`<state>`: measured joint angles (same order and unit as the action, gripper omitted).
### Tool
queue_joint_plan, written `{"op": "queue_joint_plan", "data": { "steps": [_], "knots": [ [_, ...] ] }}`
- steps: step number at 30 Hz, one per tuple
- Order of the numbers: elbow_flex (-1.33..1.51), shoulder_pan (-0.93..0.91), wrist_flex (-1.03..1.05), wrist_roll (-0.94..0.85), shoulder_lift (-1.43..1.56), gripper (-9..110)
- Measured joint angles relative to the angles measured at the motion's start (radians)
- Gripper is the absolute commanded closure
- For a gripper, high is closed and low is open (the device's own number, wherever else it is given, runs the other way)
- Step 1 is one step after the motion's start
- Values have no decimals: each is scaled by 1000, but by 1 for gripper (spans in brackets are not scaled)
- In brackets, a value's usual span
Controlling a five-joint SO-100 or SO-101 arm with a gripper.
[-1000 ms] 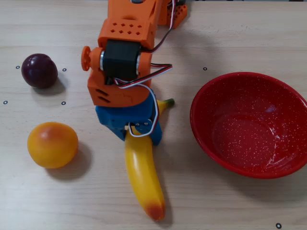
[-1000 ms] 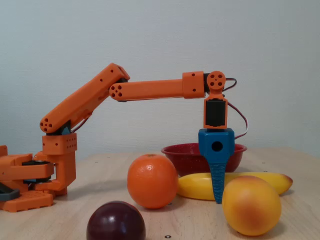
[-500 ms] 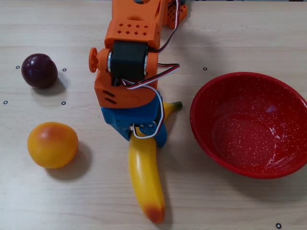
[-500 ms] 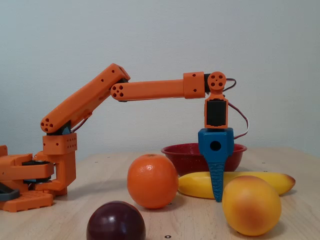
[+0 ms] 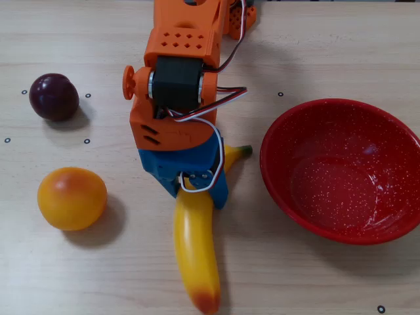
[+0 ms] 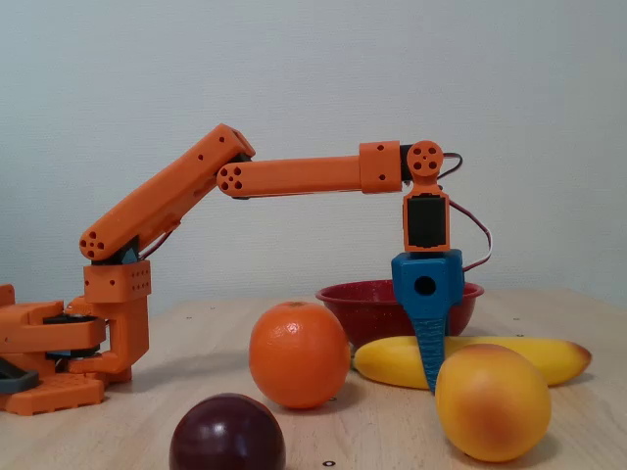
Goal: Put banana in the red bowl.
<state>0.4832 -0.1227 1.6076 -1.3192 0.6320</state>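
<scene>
The blue hand (image 5: pixel 197 187) (image 6: pixel 432 352) points straight down onto the banana (image 5: pixel 195 246) (image 6: pixel 519 357), which lies on the bench (image 5: pixel 315 52) directly under it; in the overhead view the green stem tip pokes out to the upper right of the hand and the long yellow body runs away below it to the orange-red end. In the fixed view 1 tapered blue finger (image 6: pixel 429 338) crosses the front of the banana and reaches down to about its lower edge, but whether the hand is clenched on the fruit or released I cannot tell. The red bowl (image 5: pixel 394 131) (image 6: pixel 367 299) sits to the right of the hand in the overhead view, near the stem tip but apart from it. To the left of the hand in that view lie a yellow-orange fruit (image 5: pixel 71 197) (image 6: pixel 492 401) and, farther up, a dark purple plum (image 5: pixel 54 96) (image 6: pixel 227 433), both well apart from the banana. An orange (image 6: pixel 299 353) shows only in the fixed view, left of the hand.
</scene>
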Motion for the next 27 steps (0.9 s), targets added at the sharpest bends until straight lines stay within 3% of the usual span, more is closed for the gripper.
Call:
{"op": "queue_joint_plan", "data": {
  "steps": [27],
  "knots": [
    [302,0,-127,63,321,102]
  ]
}}
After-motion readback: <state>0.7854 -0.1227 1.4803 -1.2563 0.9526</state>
